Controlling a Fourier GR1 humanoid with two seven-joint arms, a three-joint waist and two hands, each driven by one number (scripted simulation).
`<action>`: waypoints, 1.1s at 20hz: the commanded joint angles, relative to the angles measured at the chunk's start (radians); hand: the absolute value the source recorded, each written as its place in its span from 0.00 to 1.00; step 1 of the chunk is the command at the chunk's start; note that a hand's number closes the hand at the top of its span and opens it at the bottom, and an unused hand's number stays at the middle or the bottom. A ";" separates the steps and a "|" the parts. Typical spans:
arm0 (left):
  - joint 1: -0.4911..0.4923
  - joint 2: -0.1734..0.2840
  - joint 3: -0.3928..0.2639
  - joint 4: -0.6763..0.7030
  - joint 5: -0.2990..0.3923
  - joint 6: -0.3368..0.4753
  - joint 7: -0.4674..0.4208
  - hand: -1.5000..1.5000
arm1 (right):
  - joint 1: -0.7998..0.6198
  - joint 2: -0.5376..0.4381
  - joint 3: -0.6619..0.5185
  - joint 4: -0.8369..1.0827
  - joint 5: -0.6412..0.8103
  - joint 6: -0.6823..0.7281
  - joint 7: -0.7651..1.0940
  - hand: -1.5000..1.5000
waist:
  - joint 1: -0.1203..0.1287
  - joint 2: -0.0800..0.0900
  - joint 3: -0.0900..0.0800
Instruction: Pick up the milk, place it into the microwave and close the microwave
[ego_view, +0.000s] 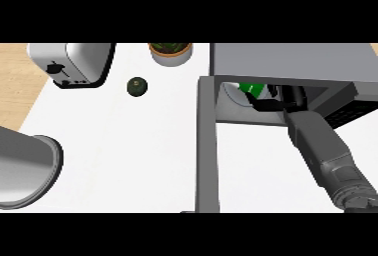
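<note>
Head view. Microwave (291, 60), door (207, 145) swung open. Milk carton (253, 90), green and white, inside cavity. Right hand (275, 102) in cavity touching carton; finger state cannot tell. Toaster (74, 64), avocado (137, 86), potted plant (171, 51), pot (29, 170) on counter (125, 145).

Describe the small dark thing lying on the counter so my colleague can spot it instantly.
Start at the silver toaster in the white counter's far left corner. Just right of it, before the potted plant, lies a small dark green oval, likely an avocado. It is the only loose, low item there, standing apart from both neighbours.
</note>
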 joint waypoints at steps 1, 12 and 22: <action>-0.016 0.022 0.002 0.004 0.020 -0.006 -0.001 0.00 | -0.048 -0.068 0.018 0.032 0.034 -0.034 0.058 1.00 | 0.028 0.010 0.000; -0.067 0.051 -0.010 0.048 0.012 -0.017 -0.002 0.00 | -0.097 -0.116 0.014 0.051 0.055 -0.230 0.099 1.00 | 0.071 0.035 0.002; -0.119 0.095 -0.009 0.069 0.007 0.003 0.005 0.00 | -0.123 -0.157 -0.006 0.055 0.034 -0.279 0.113 1.00 | 0.098 0.052 0.004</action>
